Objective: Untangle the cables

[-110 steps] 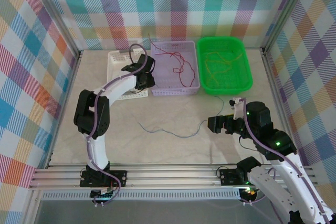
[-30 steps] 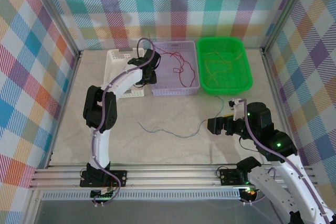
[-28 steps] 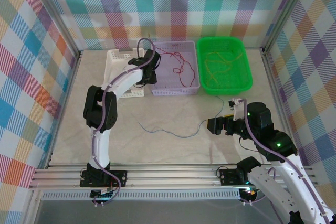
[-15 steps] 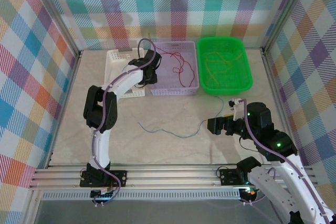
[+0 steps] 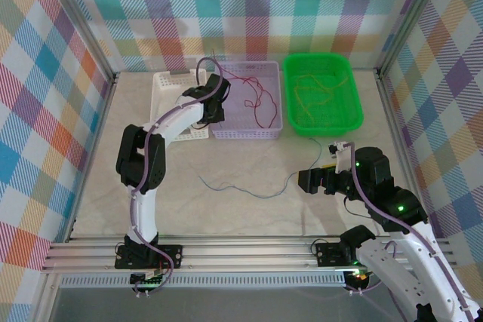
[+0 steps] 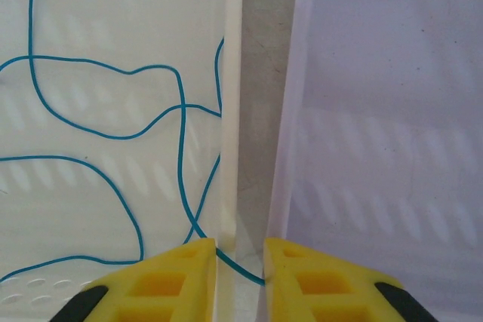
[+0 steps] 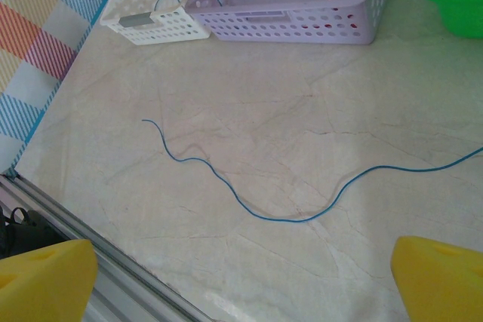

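Right gripper [image 7: 241, 283]: fingers wide apart, holding nothing, over the beige marbled tabletop [image 7: 317, 103]. Thin blue wire [image 7: 256, 216] lies loose there. Left gripper [image 6: 240, 263]: fingers narrowly apart astride the white plastic basket [image 6: 231, 111] rim and the lilac plastic basket [image 6: 290, 111] wall. A second blue wire [image 6: 181, 133] crosses the gap; grip unclear.

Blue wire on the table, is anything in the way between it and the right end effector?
Nothing visible is in the way. The blue wire lies by itself on the bare table, and only open tabletop sits between it and the right end effector, which is wide open.
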Robot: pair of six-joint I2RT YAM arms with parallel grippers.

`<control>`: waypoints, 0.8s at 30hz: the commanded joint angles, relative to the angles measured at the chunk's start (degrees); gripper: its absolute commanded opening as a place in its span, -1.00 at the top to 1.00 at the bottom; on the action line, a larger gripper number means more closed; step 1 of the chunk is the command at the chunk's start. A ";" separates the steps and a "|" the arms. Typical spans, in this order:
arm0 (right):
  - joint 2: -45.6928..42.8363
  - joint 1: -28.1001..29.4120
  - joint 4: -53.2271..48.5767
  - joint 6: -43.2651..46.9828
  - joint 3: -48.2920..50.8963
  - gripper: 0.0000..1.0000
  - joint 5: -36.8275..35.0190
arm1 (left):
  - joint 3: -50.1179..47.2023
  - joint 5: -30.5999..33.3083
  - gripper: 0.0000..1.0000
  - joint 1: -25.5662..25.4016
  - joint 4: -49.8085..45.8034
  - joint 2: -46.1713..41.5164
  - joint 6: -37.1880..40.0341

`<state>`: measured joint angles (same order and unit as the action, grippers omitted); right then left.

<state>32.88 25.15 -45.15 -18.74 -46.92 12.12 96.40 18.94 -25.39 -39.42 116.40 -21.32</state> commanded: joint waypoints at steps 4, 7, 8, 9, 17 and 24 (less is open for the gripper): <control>-0.47 0.25 0.32 0.81 -0.24 -0.99 0.89 | -1.72 1.15 0.65 0.06 -2.25 -2.41 0.86; -0.45 0.26 0.31 0.79 -0.20 -0.99 0.89 | -1.94 1.18 0.68 0.07 -2.15 -2.76 0.91; -0.49 0.27 0.34 0.82 -0.24 -0.99 0.89 | -2.00 1.10 0.68 0.13 -2.15 -2.84 0.89; -0.52 0.25 0.26 0.81 -0.31 -0.99 0.89 | -2.07 1.13 0.74 0.07 -2.15 -2.89 0.94; -0.46 0.27 0.32 0.81 -0.28 -0.99 0.83 | -2.45 1.37 0.87 0.08 -2.07 -4.07 0.77; -0.62 0.25 0.28 0.81 -0.28 -0.99 0.69 | -2.27 0.95 1.00 0.09 -1.99 -5.84 0.47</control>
<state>32.88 25.15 -45.15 -18.76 -46.92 12.10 94.63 19.40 -25.36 -40.40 114.17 -21.15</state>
